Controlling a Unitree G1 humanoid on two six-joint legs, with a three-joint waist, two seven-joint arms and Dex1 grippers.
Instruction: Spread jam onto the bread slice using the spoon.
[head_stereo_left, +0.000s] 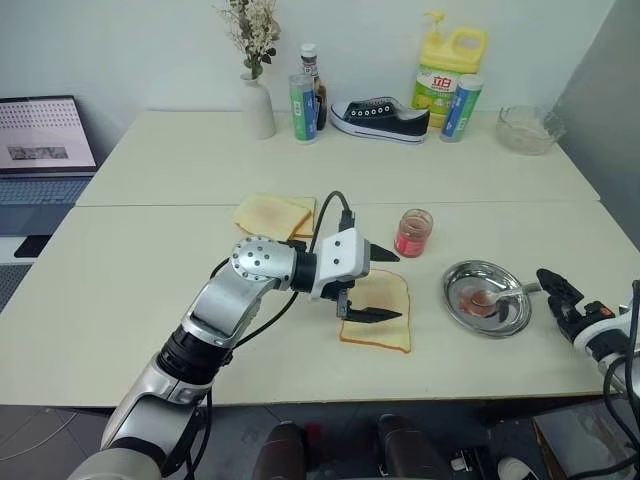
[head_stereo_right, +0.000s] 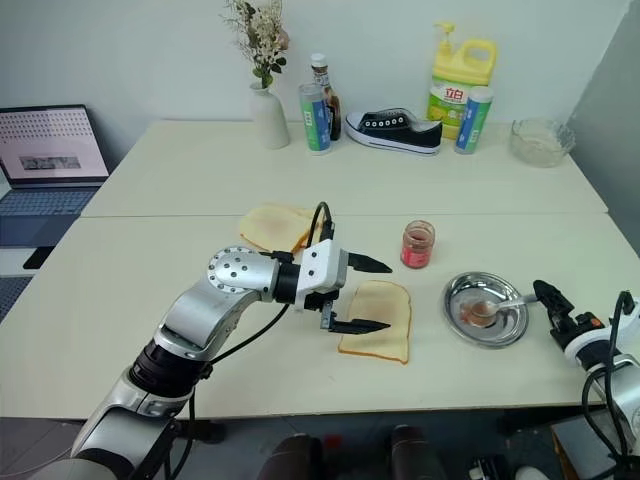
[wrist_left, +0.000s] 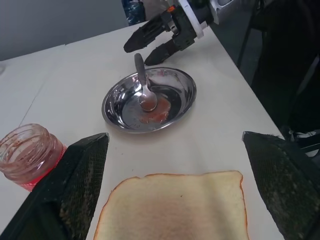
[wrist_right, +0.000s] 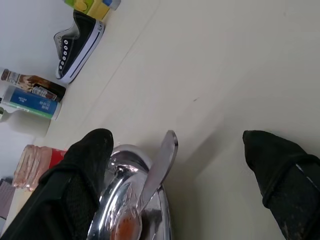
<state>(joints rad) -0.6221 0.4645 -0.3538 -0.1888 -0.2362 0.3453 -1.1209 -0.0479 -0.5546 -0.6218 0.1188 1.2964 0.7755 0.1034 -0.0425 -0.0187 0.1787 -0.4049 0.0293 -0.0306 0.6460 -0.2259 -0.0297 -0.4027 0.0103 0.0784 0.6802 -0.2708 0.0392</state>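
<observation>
Along the far edge of the pale cream table (head_stereo_left: 150, 290) stand a white vase of dried flowers (head_stereo_left: 256, 105), a blue-labelled tube and dark sauce bottle (head_stereo_left: 308, 95), a black-and-white canvas sneaker (head_stereo_left: 380, 119), a yellow detergent jug (head_stereo_left: 449, 70) and a clear glass bowl (head_stereo_left: 528, 129); an open laptop (head_stereo_left: 42, 150) sits off the table's left side. A pile of paler overlapping bread slices (head_stereo_left: 274, 214) lies near the middle, just behind the left arm. The left end effector (head_stereo_left: 375, 283) hangs over the near-left part of the single toasted bread slice (head_stereo_left: 385, 330), its two black fingers spread wide and holding nothing, covering part of the slice from the head views. The slice lies flat, its pale cream face bare and dry with a golden-brown crust. The small clear glass jar of red-pink jam (head_stereo_left: 413, 232) stands just beyond it, smeared inside. To the right, the round shiny steel dish (head_stereo_left: 487, 297) holds a red jam smear and the slim silver metal spoon (wrist_left: 143, 85), bowl down in the dish, handle leaning on the rim. The right end effector (head_stereo_left: 560, 297) sits just beside the dish near the handle's tip, fingers apart, gripping nothing.
</observation>
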